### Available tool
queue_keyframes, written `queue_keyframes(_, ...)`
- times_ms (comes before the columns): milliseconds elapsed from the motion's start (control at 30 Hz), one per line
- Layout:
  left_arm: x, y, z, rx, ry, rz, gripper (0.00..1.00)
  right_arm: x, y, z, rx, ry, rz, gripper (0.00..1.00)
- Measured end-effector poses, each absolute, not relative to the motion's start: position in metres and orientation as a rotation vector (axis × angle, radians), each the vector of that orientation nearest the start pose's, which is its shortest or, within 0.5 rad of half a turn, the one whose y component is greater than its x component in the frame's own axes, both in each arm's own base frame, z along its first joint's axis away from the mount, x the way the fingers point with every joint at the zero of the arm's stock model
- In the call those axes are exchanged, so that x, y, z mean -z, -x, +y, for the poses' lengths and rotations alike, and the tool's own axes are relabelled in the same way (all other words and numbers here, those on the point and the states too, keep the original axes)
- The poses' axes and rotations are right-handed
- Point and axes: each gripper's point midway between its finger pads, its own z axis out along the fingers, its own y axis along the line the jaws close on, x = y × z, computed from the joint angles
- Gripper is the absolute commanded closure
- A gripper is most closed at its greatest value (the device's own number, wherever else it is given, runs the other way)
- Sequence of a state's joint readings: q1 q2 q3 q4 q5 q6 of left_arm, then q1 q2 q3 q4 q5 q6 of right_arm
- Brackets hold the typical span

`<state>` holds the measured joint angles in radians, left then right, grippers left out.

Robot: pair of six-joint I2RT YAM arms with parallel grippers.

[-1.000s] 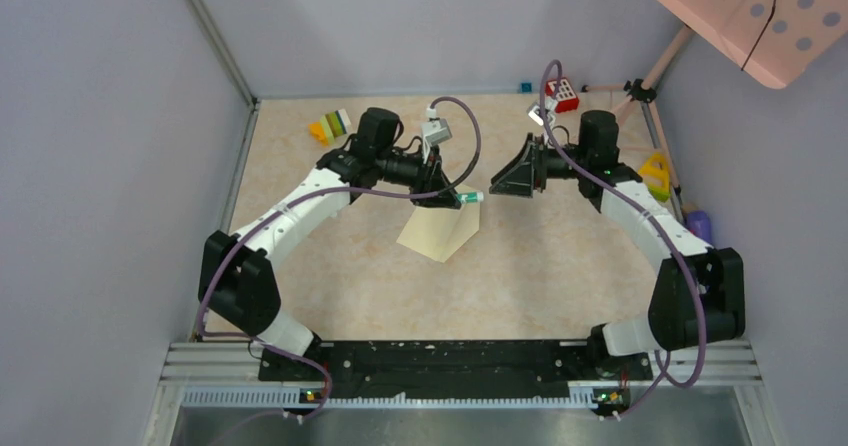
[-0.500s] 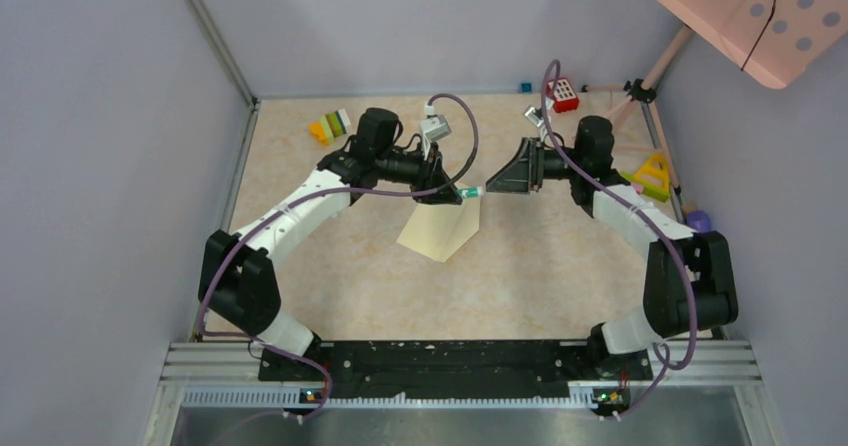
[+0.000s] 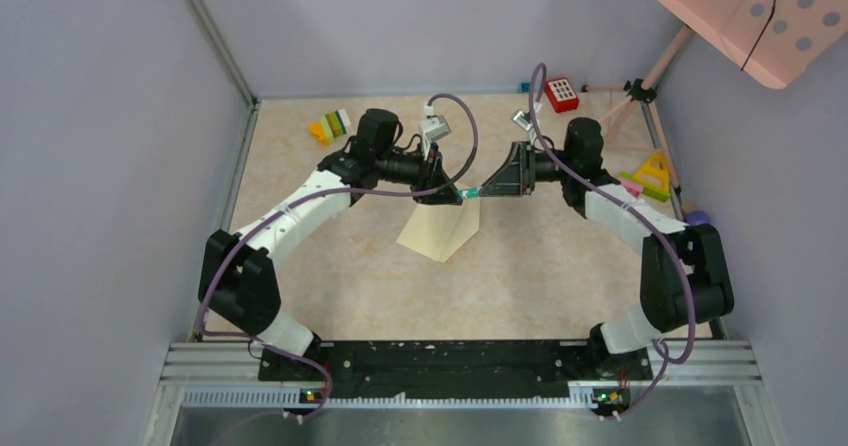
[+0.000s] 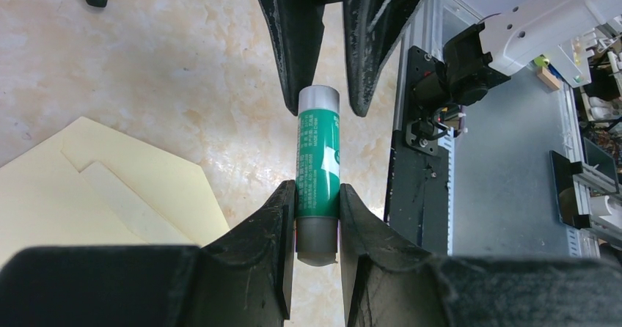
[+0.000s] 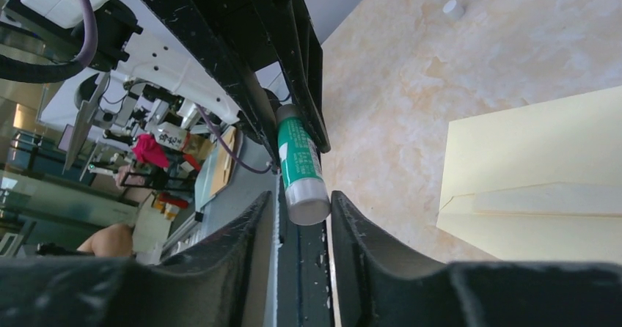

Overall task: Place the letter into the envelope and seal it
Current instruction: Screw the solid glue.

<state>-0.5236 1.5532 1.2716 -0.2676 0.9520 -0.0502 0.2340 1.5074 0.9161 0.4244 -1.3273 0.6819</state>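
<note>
The top view shows the grip only small. My left wrist view shows the left end effector clamping a green glue stick above the envelope, which lies flat on the bench. The right wrist view shows the right end effector parted around the stick's cap.

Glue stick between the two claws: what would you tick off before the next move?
1. Green plastic glue stick clamped in left claw: ok.
2. Right claw straddles the stick's free grey end: ok.
3. Right claw closed on that end: not ok, a gap shows.
4. Pale yellow paper envelope lies on the table with its flap open: ok.
5. Letter inside the envelope: cannot tell.
</note>
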Motion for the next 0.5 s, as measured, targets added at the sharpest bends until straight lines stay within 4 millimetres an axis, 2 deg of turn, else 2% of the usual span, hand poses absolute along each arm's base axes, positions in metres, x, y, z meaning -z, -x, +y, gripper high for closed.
queue_keyframes(300,-0.241,-0.266,-0.323,1.377,-1.059,1.859,0.91,-0.239,-0.273,0.248,-1.762,0.722,1.831,0.86)
queue_keyframes(400,-0.239,-0.266,-0.324,1.426,-1.037,1.877,0.89,-0.236,-0.272,0.248,-1.745,0.763,1.809,0.85)
queue_keyframes(500,-0.233,-0.266,-0.324,1.526,-0.992,1.909,0.89,-0.232,-0.270,0.247,-1.689,0.827,1.769,0.80)
